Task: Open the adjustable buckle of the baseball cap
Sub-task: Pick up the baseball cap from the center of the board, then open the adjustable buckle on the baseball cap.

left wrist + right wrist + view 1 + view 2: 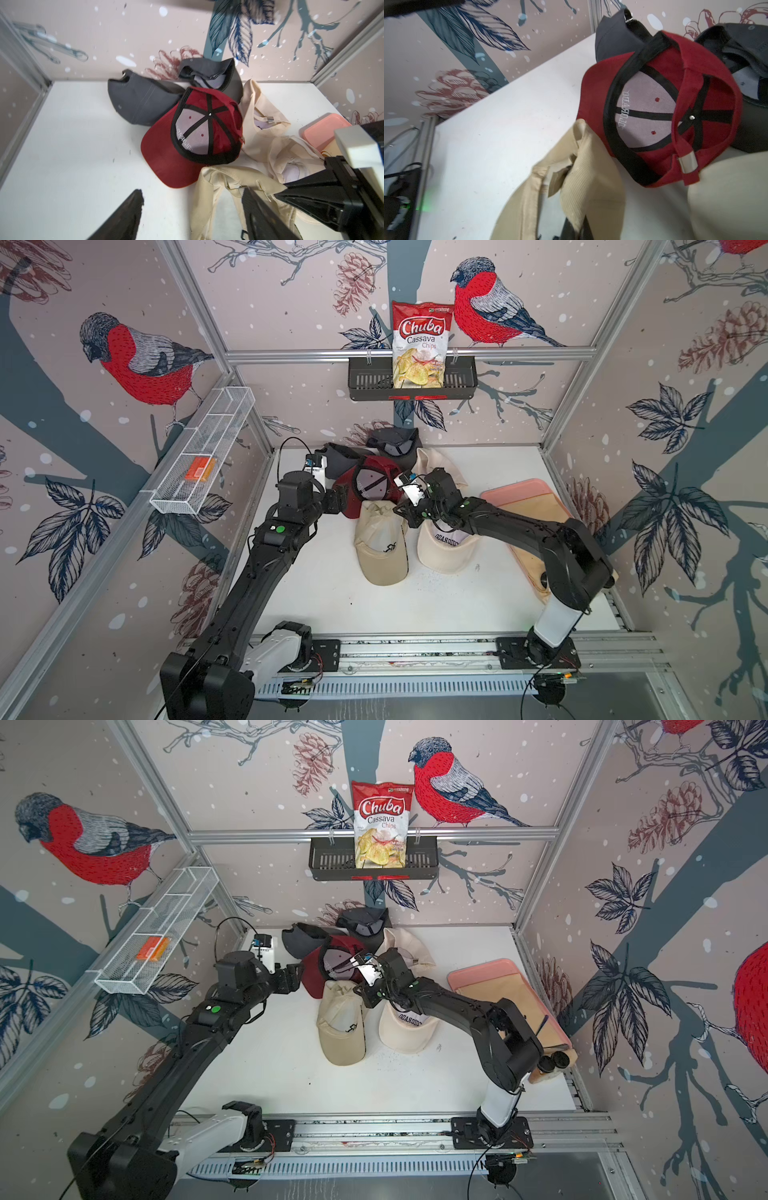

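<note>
Where the tan fabric baseball cap (380, 547) lies near the middle of the white table (316, 605), brim toward the arm bases, the right gripper (401, 512) sits at its rear edge, jaws closed on the ribbed back strap (579, 166). Both wrist views show that strap pinched between the dark fingers (566, 232); both top views hide it under the gripper. The tan cap's own buckle cannot be made out in any view. The left gripper (192, 193) hovers by the tan cap's rear left corner, jaws spread wide and holding nothing, which is plain only in the left wrist view.

An upturned red cap with black seam tape (368, 489) touches the tan cap's rear. Its silver metal buckle (687, 164) shows only to the right wrist camera. Just right of the tan cap sits a cream cap with dark lettering (444, 551). Behind the tan cap, past the red one, lie a plain cream cap (261, 116), a dark grey cap (340, 456) and a second dark grey cap (395, 441).

Well right of the tan cap, a pink tray (511, 489) has a beige inside. Far behind the tan cap, a black slotted basket (361, 385) on the rear rail holds a red-and-white Chuba chips bag (419, 344). On the wall to the left, a white wire basket (174, 497) holds an orange packet (199, 468).
</note>
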You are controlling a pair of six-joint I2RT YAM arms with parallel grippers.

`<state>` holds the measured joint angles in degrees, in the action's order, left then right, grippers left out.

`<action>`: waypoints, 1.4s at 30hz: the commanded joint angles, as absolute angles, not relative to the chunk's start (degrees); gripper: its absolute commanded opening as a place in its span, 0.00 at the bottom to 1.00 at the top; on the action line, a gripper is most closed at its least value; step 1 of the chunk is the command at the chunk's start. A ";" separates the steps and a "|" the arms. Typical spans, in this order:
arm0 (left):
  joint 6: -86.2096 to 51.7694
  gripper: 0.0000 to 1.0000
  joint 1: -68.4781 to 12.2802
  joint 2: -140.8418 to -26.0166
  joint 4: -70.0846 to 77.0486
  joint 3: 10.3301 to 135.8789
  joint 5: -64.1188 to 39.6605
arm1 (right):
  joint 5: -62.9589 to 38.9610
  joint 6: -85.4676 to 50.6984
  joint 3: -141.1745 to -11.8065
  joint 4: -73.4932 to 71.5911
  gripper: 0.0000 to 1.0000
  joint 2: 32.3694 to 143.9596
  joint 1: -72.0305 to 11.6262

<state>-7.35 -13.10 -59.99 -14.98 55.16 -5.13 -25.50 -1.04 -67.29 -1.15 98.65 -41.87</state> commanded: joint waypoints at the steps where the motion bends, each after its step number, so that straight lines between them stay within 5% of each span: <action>1: -1.11 0.72 -16.21 -58.35 -9.69 54.70 -5.00 | -32.12 -6.00 -66.16 1.13 0.00 95.67 -40.69; 12: 13.75 0.48 -32.12 -51.84 4.77 41.89 -2.69 | -41.42 -14.46 -59.49 -4.05 0.00 88.12 -35.28; 20: 20.19 0.40 -43.14 -50.39 24.42 25.79 7.91 | -44.56 -16.45 -59.41 -4.60 0.00 88.25 -34.37; 42: 21.48 0.35 -44.76 -72.34 53.81 20.76 15.97 | -48.50 -21.39 -59.50 -6.68 0.00 88.12 -34.54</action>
